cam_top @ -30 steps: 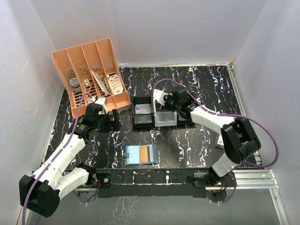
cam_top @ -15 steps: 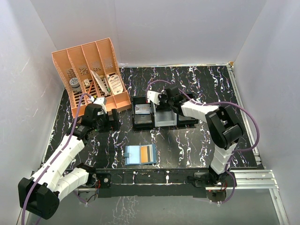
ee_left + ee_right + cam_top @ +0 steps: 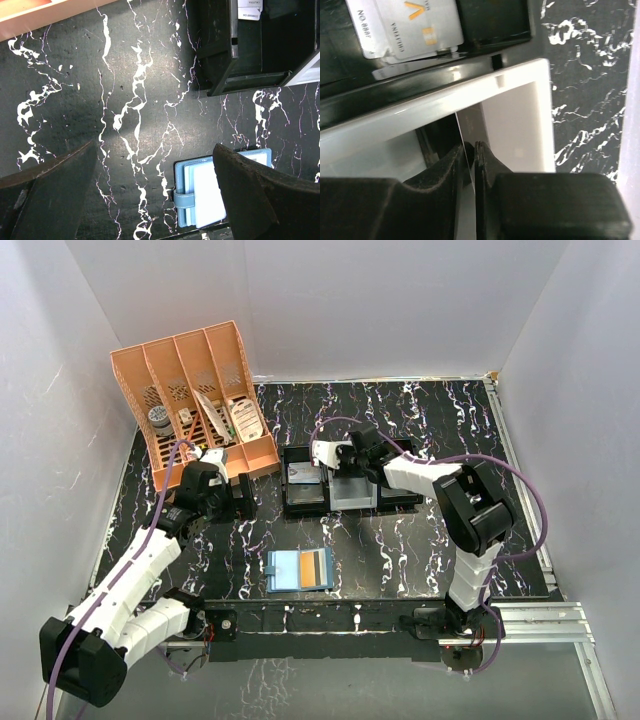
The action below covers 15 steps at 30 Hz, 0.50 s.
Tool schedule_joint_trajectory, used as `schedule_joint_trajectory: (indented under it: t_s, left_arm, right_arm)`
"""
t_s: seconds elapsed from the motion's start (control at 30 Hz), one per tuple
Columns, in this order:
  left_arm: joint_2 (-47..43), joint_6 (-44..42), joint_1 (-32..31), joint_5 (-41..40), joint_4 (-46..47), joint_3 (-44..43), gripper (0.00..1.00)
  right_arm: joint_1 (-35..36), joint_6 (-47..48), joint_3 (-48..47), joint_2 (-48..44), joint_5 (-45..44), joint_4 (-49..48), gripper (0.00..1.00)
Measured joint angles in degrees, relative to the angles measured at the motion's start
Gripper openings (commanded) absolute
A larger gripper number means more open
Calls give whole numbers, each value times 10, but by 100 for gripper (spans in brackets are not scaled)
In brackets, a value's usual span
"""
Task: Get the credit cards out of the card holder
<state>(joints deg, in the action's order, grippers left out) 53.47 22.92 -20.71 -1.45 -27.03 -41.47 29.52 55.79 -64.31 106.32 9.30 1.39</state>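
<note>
The teal-blue card holder (image 3: 300, 570) lies open on the table near the front edge, with pale card pockets showing (image 3: 200, 195). My left gripper (image 3: 243, 498) hovers wide open over bare table (image 3: 155, 190); its right finger (image 3: 265, 195) hides part of the holder. My right gripper (image 3: 340, 465) hangs over the white tray (image 3: 520, 120). Its jaws are a narrow slit apart (image 3: 471, 146) with a thin credit card (image 3: 462, 131) standing edge-on between them. Another pale credit card (image 3: 405, 25) lies in the black tray (image 3: 305, 495).
An orange divided organizer (image 3: 195, 400) with several items stands at the back left. The black and white trays sit side by side mid-table. White walls close in on three sides. A metal rail (image 3: 520, 470) runs along the right edge.
The right arm folded inward and its gripper shifted a little left over the trays. Its jaws eased apart by a slit around the card. The left arm has not moved.
</note>
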Motion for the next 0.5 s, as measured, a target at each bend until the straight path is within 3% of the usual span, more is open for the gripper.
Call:
schedule_joint_trajectory:
  t_s: [0.5]
  left_arm:
    - [8,0,0,0,0,0,99]
  right_arm:
    - [-1,7,-17,11,24,77,35]
